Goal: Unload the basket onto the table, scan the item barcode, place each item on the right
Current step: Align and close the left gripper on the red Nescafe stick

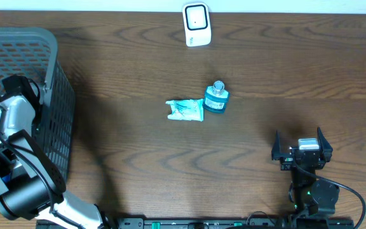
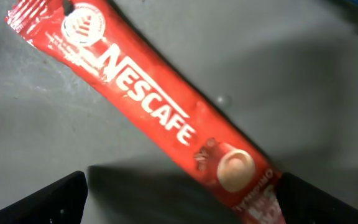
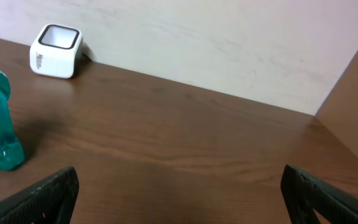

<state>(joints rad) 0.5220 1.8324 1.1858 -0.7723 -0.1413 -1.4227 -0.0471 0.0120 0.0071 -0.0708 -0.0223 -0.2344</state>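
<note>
**sachet in the basket, nothing gripped yet**

at far left the left arm (image 1: 11, 121) reaches down into the grey basket (image 1: 59, 108). the left jaws are spread wide, one on each side of a red coffee sachet (image 2: 160, 118) lying flat and slantwise on the basket floor. judging by that, the sachet is the thing to scan and the pickup has not happened.

the sachet is thin and flat, so the jaws could skid over it or jam on the floor. no barcode shows on its upper face, so it may need turning at the scanner (image 1: 197, 24), far centre on the desk (image 1: 138, 165).

mid-desk lie a teal packet (image 1: 185, 110) and, touching its right end, a blue-green bottle (image 1: 216, 98). at near right the right jaws are spread and empty.

only the left wrist view shows the sachet. only the overhead shows the packet. the right wrist view and the overhead both show the bottle's white label.
</note>
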